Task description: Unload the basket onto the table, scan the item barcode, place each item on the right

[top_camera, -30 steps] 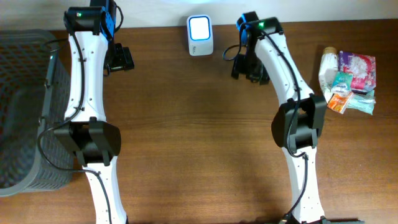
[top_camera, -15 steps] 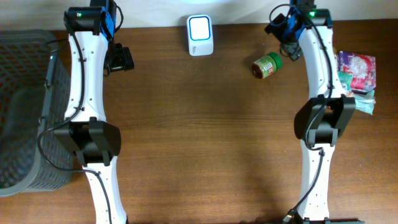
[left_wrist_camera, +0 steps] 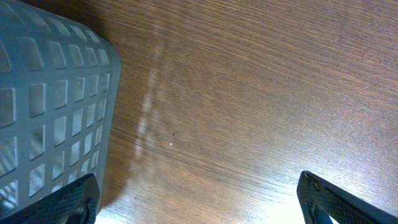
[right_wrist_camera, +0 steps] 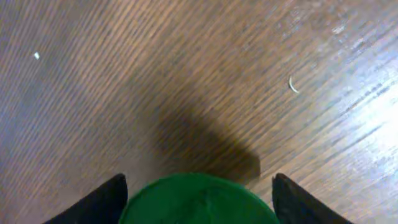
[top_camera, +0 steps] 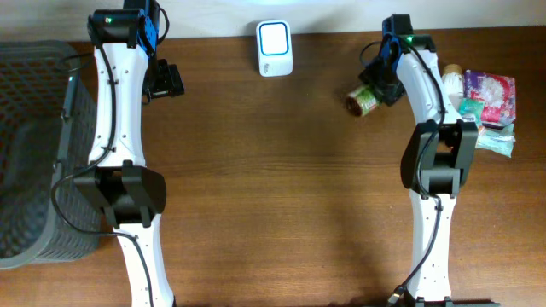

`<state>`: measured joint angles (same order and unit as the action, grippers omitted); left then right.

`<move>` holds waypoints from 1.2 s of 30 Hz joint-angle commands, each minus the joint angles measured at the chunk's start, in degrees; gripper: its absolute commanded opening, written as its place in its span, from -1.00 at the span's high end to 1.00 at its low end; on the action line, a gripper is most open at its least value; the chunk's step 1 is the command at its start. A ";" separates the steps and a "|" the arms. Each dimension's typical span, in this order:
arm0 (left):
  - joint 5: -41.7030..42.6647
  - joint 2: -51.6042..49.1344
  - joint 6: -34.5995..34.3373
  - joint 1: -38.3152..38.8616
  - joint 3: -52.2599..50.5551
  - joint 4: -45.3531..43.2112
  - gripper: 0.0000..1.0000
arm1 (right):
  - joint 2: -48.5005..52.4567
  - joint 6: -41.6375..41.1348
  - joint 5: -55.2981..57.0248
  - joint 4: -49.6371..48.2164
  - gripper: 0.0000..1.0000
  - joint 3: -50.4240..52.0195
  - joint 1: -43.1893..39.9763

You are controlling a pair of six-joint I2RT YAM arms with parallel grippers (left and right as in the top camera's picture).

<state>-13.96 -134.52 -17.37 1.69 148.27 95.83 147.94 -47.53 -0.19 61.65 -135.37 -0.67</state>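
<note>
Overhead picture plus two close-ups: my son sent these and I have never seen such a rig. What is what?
Two white robot arms stand at a wooden table. The overhead picture looks down from above; each close-up comes from a camera on one wrist. On the table: a grey basket at the left, a small white lit device, probably the scanner, a jar with a green lid, and a pile of packets. The left gripper is open and empty. The right gripper straddles the jar's lid; whether it grips yet is unclear.
</note>
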 commanded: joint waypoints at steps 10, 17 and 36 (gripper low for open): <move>-0.22 0.04 0.44 0.00 -0.24 0.04 -0.98 | 0.15 18.60 10.69 19.21 -0.03 -19.45 3.76; -0.22 0.04 0.44 0.00 -0.24 0.04 -0.98 | 0.28 18.62 11.39 22.73 -0.11 -19.02 7.39; -0.22 0.04 0.44 0.00 -0.24 0.04 -0.98 | 0.28 24.83 9.03 31.10 -0.65 -11.45 14.36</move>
<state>-13.98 -134.52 -17.37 1.69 148.27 95.81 148.18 -27.14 10.13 93.14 -147.39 14.13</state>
